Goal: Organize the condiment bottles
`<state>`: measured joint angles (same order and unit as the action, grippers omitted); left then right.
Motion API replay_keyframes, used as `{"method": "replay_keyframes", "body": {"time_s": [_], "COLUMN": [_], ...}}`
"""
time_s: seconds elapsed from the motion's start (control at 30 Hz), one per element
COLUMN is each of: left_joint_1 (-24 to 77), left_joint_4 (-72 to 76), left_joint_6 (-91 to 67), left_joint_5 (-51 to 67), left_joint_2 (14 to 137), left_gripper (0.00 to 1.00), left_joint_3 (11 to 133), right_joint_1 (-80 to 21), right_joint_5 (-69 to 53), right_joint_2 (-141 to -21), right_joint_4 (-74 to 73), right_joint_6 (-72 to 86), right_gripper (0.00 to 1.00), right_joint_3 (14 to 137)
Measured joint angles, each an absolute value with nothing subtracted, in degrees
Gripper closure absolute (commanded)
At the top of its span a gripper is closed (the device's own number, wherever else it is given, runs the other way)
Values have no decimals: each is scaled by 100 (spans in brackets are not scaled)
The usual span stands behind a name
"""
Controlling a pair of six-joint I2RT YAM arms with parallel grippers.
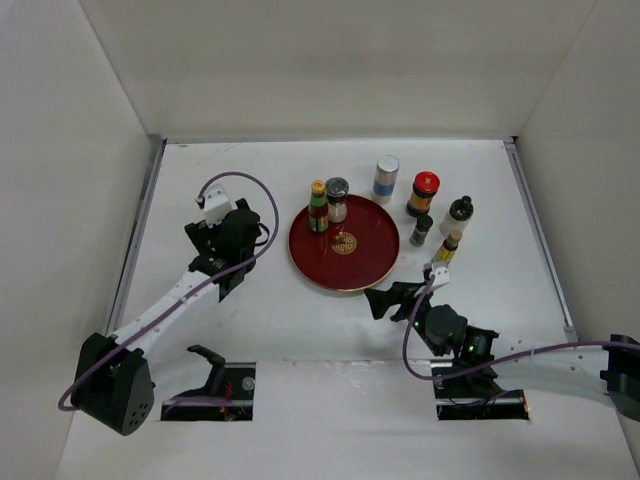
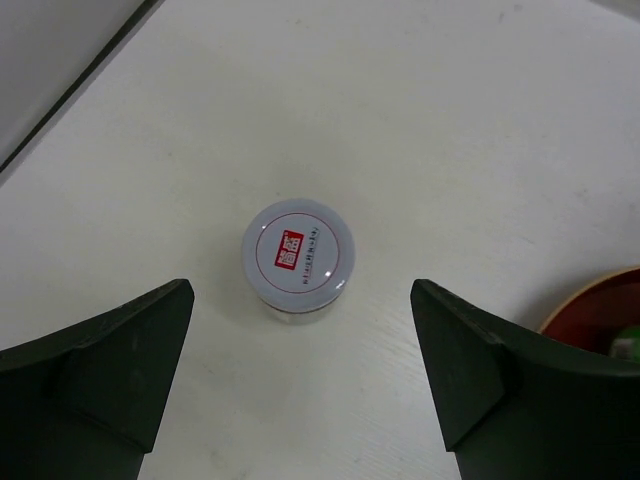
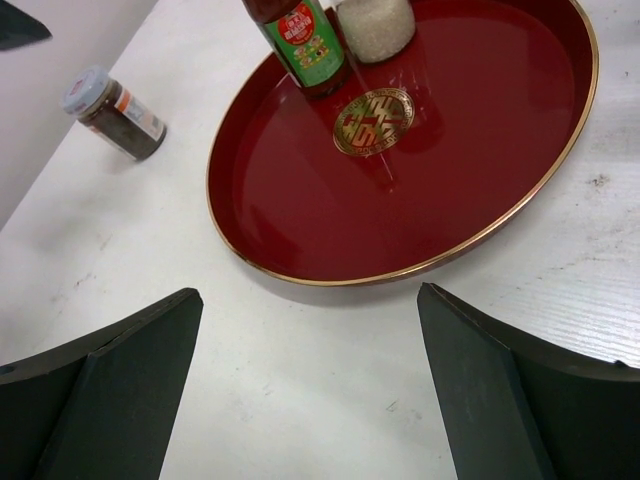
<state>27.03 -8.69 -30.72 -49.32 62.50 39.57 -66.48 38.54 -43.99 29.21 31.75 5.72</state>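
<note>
Hovering spread wide over the small white-lidded jar (image 2: pixel 298 258), the left gripper (image 2: pixel 300 295) could topple it by closing off-centre. Idle beside the tray, the right gripper (image 3: pixel 310 295) gapes too.

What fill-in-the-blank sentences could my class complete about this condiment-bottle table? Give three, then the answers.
1. The number of condiment bottles standing on the red tray is ___.
2. The left gripper, poised above the white-lidded jar, has its jaws ___.
3. The emblem at the tray's middle is ___ in colour.
Missing words: two; open; gold.
</note>
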Motion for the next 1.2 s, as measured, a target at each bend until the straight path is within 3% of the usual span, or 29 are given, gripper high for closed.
{"method": "replay_keyframes", "body": {"time_s": [0.33,0.7,0.77,0.93,1.03,1.2], "left_joint_1": [2198,1752,1745,1728,1741,2088], "left_joint_4": [-429,239,274,346,255,-156], "left_joint_6": [-3089,-3041,-3044,-3039,-3024,-2851], "left_joint_5": [-4827,-4202,-4110,-4027,-3981,-4047], "left_joint_2": [7472,7911,8003,8025,7942,7264], "left_gripper": [11,18,25,54,62,64], "left_joint_3": [3944,3942,3938,3927,3924,3929], "right_joint_1": [-6648,-6648,-6648,-6648,-6648,-6648], "right_joint_5": [3854,3854,3854,3854,3854,3854], "right_joint_2": [-4504,-4541,-4541,-4536,-4536,-4532], "right_joint_4": [2943,3020,3024,3028,3028,3026], "right_joint_6": [3173,3175,3173,3175,3175,3173], "right_gripper": [3,2,2,2,2,2], "right_joint_3": [572,574,574,574,574,574]}}
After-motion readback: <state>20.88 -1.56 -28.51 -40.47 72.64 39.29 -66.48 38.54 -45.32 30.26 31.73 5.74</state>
